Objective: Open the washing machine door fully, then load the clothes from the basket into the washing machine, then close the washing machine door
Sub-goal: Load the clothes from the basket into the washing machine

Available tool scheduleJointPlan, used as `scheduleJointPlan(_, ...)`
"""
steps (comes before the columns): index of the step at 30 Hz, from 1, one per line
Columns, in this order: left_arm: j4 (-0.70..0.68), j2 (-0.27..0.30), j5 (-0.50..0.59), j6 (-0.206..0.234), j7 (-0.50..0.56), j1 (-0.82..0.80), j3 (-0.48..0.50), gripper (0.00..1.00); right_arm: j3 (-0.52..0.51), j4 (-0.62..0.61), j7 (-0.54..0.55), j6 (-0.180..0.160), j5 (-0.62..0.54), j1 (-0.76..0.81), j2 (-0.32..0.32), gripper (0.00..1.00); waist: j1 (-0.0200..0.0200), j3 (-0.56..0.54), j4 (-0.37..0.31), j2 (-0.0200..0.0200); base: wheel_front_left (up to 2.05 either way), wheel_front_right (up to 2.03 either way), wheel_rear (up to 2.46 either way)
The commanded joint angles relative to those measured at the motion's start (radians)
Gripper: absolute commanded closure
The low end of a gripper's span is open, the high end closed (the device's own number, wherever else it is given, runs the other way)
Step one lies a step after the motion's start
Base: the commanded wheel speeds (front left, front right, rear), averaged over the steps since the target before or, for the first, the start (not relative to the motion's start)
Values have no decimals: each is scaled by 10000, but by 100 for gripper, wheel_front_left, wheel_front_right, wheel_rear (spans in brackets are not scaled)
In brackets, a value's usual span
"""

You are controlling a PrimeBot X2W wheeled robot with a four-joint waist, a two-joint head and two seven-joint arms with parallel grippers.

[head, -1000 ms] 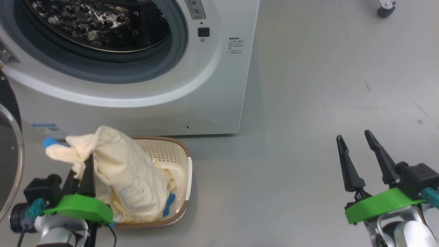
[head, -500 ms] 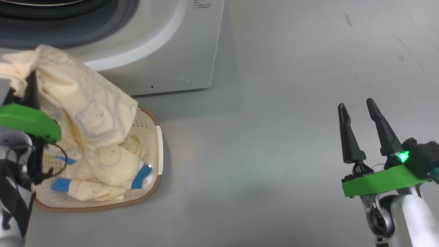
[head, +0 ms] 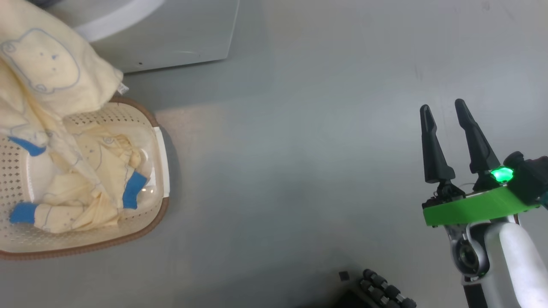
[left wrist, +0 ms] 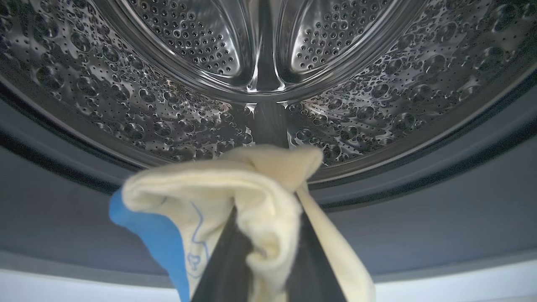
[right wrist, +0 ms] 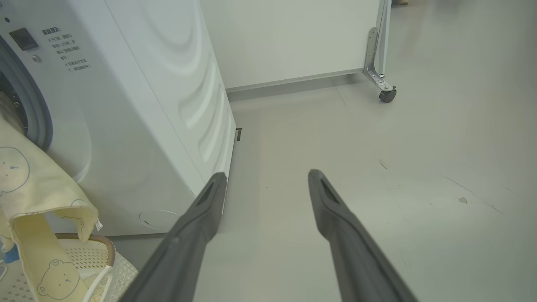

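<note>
Cloth from the clothes (left wrist: 235, 184) is pinched tight between the fingers of the left gripper (left wrist: 267, 209), which has moved from just over the basket (head: 159, 145) to the mouth of the drum (left wrist: 168, 113) of the washing machine (head: 171, 34). More clothes lie in the basket. The head camera has tipped downward. The right gripper (head: 442, 105) stays spread wide above the floor (head: 299, 171).

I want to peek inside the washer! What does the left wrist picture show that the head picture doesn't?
Left wrist picture: the shiny steel drum full of holes, and the left hand pinching the cream-yellow soft clothes. Head picture: the cream plastic basket with a brown rim, the grey floor and the open right hand. Both: the clothes and the white washing machine.
</note>
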Motion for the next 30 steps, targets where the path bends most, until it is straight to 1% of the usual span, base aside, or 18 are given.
scheduleJointPlan(1,-270,848,-78,-64,247,-888,311,100,250,-361,-91,40,116,-123,-87,0,-2,409,-142,1,0,0,0)
scheduleJointPlan(7,-117,1400,-86,-179,975,-2393,-46,100,459,-459,-92,40,327,-365,-87,0,-2,1088,-356,1,0,0,0)
scheduleJointPlan(13,131,1909,35,-227,1139,-3354,-467,100,635,-496,-92,40,549,-462,-87,0,-2,1569,-641,1,0,0,0)
scheduleJointPlan(15,223,2153,155,-234,1013,-3764,-598,100,698,-513,-92,40,632,-496,-87,0,-2,1761,-766,1,0,0,0)
scheduleJointPlan(21,553,2622,470,-242,-348,-4962,-646,100,875,-583,-93,40,869,-613,-87,0,-2,2241,-1124,1,0,0,0)
scheduleJointPlan(26,1134,2687,606,-244,-1773,-6083,-558,100,935,-600,-93,40,963,-675,-87,0,-2,2471,-1274,1,0,0,0)
scheduleJointPlan(30,1441,2648,838,-245,-2758,-6833,-903,100,947,-618,-93,40,987,-714,-87,0,-2,2589,-1276,1,0,0,0)
